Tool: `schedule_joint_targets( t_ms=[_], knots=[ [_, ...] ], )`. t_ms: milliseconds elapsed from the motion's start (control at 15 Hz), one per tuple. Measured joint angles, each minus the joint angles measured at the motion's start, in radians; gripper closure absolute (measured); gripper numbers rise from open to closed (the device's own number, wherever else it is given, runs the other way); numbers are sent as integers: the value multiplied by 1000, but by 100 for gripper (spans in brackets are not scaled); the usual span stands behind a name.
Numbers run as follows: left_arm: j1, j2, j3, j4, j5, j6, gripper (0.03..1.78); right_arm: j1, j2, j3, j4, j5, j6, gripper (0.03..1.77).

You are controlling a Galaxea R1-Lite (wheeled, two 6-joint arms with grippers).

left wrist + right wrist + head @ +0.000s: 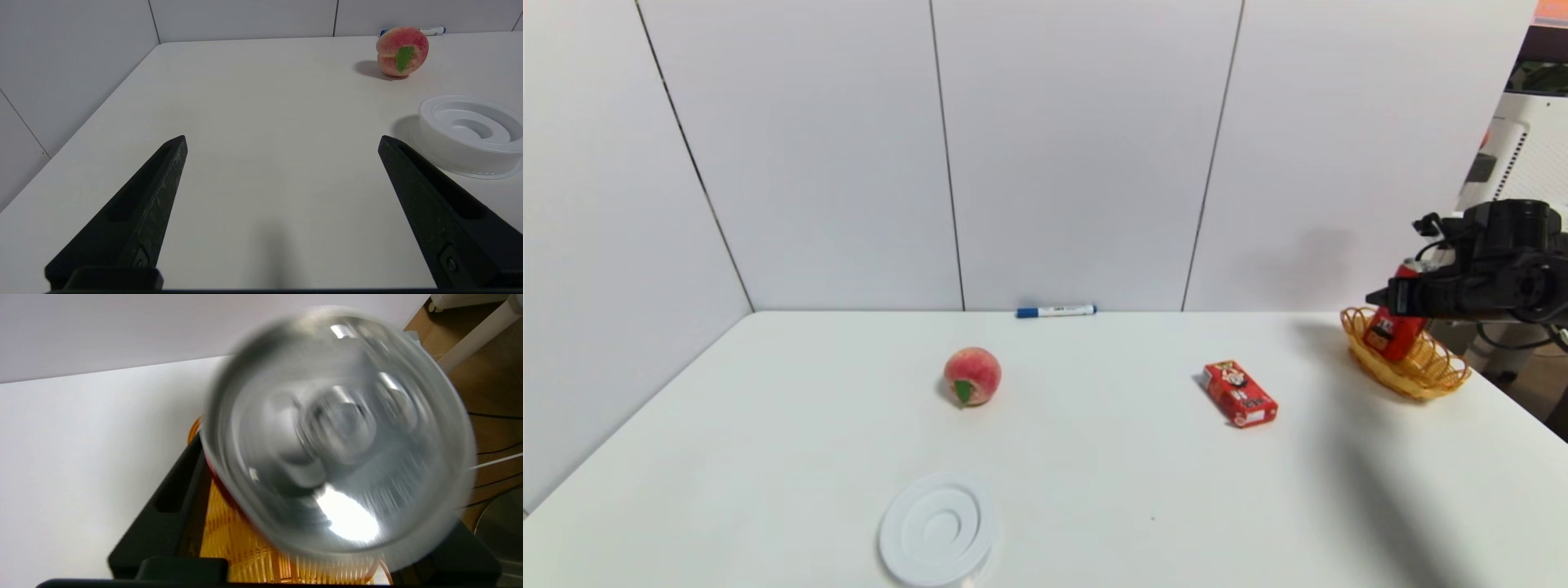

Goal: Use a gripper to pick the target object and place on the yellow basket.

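Tall slim red drink can [1393, 333] with a round silver top [339, 433], tilted, its base inside the shallow oval yellow basket [1421, 371] of open wicker-like weave at the far right edge of the smooth white surface [1094, 474]. The bulky black right pincer [1409, 296] is closed around the can's upper body. The left pincer [282, 143], two tapered matte-black fingers spread wide and holding nothing, hovers near a ridged white round disc [470, 134] and a fuzzy pink peach [402, 51]

The tall red can [1395, 333] stands tilted inside the yellow wicker basket [1429, 374] at the table's right edge.
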Motion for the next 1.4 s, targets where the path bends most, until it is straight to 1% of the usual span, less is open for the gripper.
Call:
schedule_joint_targets(
  t_ms=[200,333,533,800,1067,1200,1400],
  knots=[
    [0,0,0,0,-1,0,12,0,-12,11,1,0,-1,42],
    [0,0,0,0,0,0,12,0,-26,26,4,0,-2,35],
    [0,0,0,0,-1,0,12,0,-68,69,5,-1,-5,27],
    [0,0,0,0,0,0,12,0,-170,190,9,-1,-8,20],
    [0,0,0,0,0,0,12,3,-363,389,10,-1,-11,15],
    [0,0,0,0,0,0,12,18,-502,524,9,-3,-13,14],
    [0,0,0,0,0,0,12,70,-767,758,5,-6,-17,12]
  ],
)
